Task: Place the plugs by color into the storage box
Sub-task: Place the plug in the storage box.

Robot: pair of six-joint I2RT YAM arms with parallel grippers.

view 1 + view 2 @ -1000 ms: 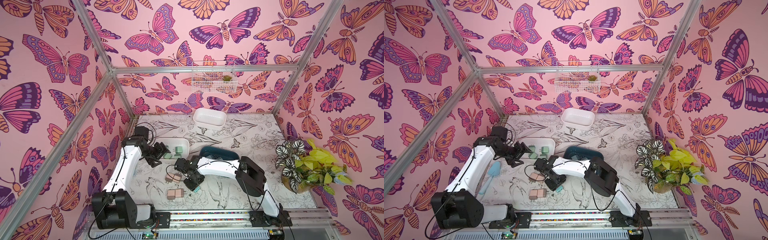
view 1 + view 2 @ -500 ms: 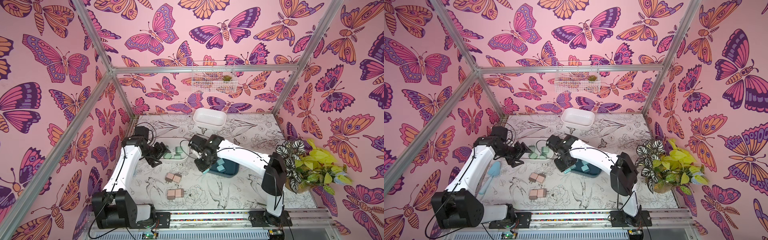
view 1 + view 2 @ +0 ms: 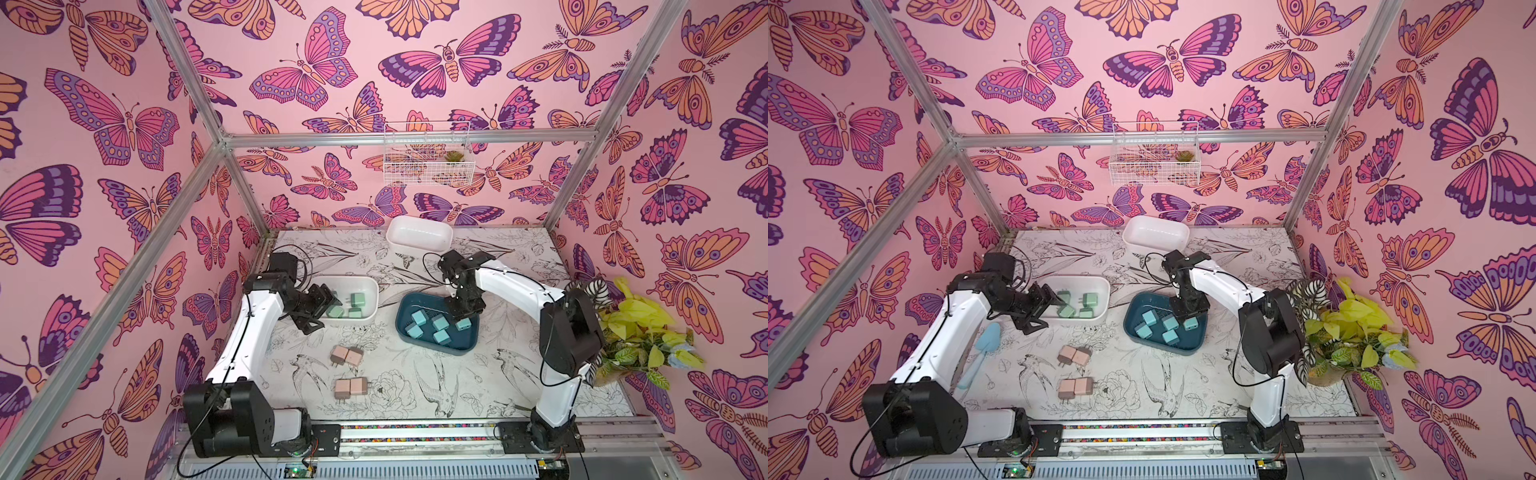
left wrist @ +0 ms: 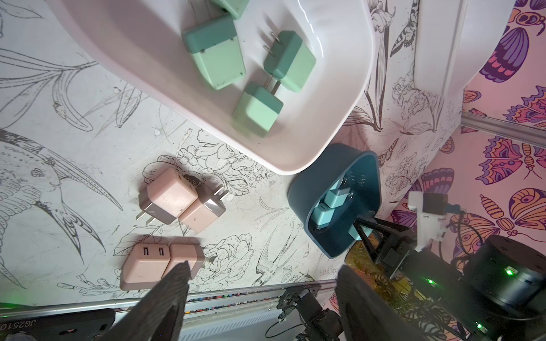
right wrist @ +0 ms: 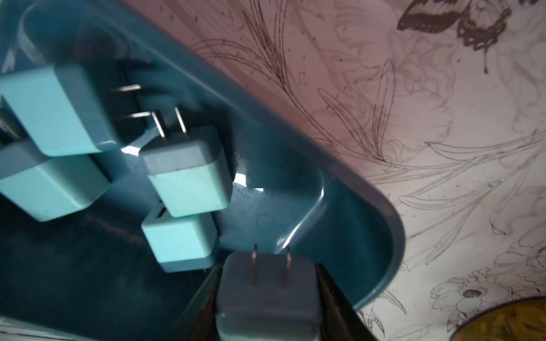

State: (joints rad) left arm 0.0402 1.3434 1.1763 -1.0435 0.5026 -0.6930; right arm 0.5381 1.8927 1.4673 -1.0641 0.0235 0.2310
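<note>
Fingers (image 5: 332, 304) of our right gripper (image 5: 267, 268) are pinching a teal plug (image 5: 266, 310) over the blue tray (image 5: 295, 165), so we are aiming low for its bare floor, left gripper (image 4: 263, 267) gaping empty.

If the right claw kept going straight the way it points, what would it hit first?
Probably the bare floor of the dark blue tray; the teal plug held in the right claw, prongs sideways, would touch first.
</note>
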